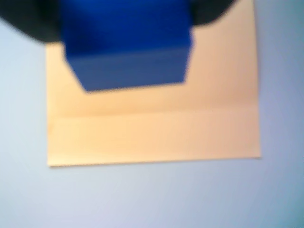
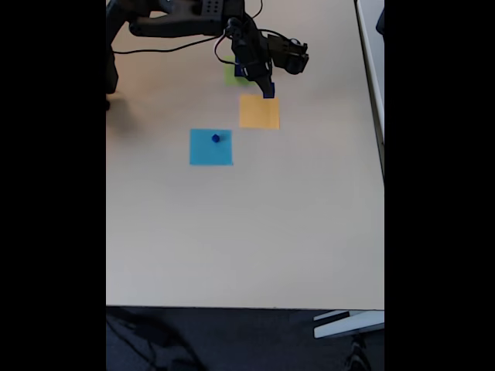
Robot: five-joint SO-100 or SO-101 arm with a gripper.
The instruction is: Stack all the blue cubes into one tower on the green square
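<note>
In the wrist view, the gripper (image 1: 126, 19) is pinching a dark blue cube (image 1: 127, 45) between its dark fingers, carrying it above the orange-yellow paper square (image 1: 152, 128); the grip is probably meant for carrying it to the stack.

In the fixed view, the gripper (image 2: 267, 89) is hanging at that square's (image 2: 259, 114) far edge, with the green square (image 2: 230, 74) just beyond, partly hidden by the arm (image 2: 186, 19). A small blue cube (image 2: 216, 138) is sitting on the light blue square (image 2: 210, 147). The table (image 2: 247, 232) is offering plenty of open room nearer the camera.
</note>
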